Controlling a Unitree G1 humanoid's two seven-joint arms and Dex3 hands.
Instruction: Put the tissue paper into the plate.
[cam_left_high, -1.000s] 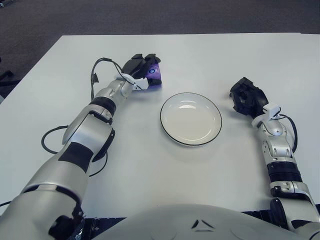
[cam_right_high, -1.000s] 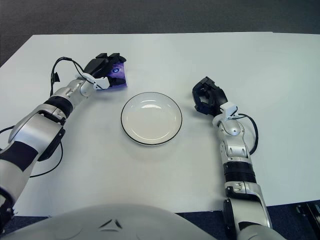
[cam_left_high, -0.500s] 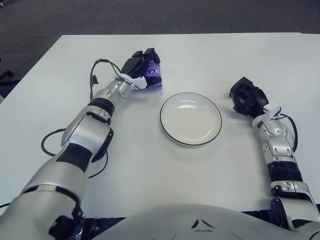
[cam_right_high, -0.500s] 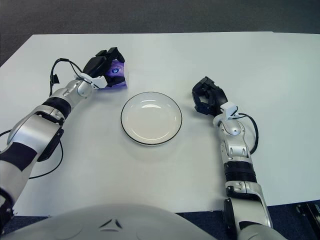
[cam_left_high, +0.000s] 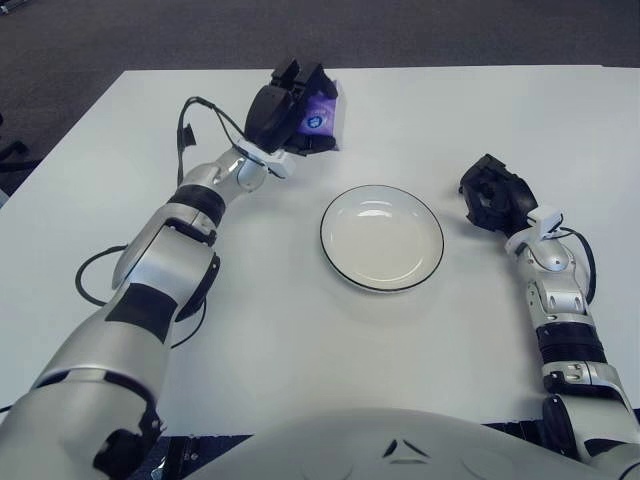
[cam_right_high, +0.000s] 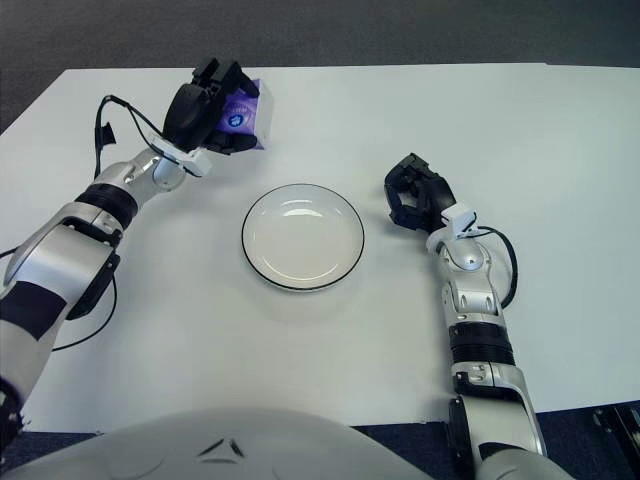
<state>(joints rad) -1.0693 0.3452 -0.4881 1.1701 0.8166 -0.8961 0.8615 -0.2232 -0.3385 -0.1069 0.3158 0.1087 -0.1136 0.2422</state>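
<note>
- Since the earlier frame, the left robot hand (cam_left_high: 287, 108) has lifted the tissue pack (cam_left_high: 321, 115) off the surface (cam_left_high: 300, 330), fingers clamped round it.
- Step: carry. Next: move right and nearer, over the plate (cam_left_high: 382, 237), then release.
- Right robot hand (cam_left_high: 493, 195), curled and empty, shows right of the plate.

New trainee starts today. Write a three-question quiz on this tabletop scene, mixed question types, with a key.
1. True or false: the purple tissue pack lies in the plate.
2. Which hand grips the pack? A) left hand B) right hand
3. Fill in: the right hand shows to the ____ of the plate.

Key:
1. False; it is held up, beyond the plate's left.
2. A; its fingers wrap it.
3. Right.
</note>
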